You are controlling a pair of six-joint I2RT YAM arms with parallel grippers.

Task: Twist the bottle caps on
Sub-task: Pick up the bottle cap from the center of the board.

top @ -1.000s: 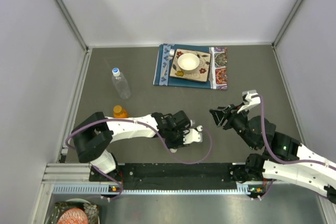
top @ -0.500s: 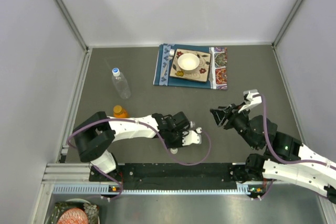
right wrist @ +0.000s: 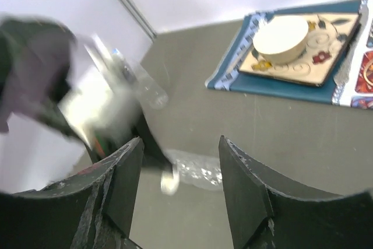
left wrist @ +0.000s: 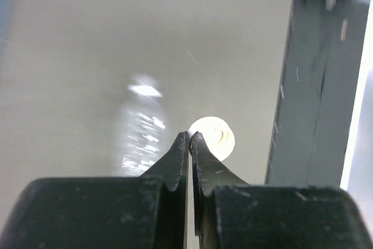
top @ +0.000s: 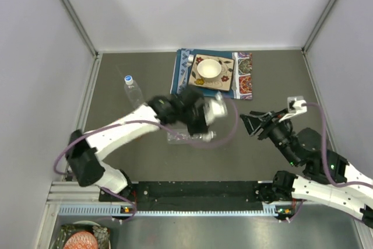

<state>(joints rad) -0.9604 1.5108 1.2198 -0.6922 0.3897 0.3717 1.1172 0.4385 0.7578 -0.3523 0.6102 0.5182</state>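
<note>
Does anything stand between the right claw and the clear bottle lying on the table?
Nothing visible lies on the table between the right claw and the lying bottle, but the left arm hangs close above it.

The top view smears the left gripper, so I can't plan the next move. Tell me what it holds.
Observer: In the left wrist view the left gripper is shut on the edge of a white cap. The cap looks sharp against a blurred background.
Operator: Now report the right gripper.
Observer: In its wrist view the right gripper is open, with nothing between the fingers.
Operator: Say what lies ahead of it.
Observer: The lying bottle shows through that gap, apart from both fingers.
</note>
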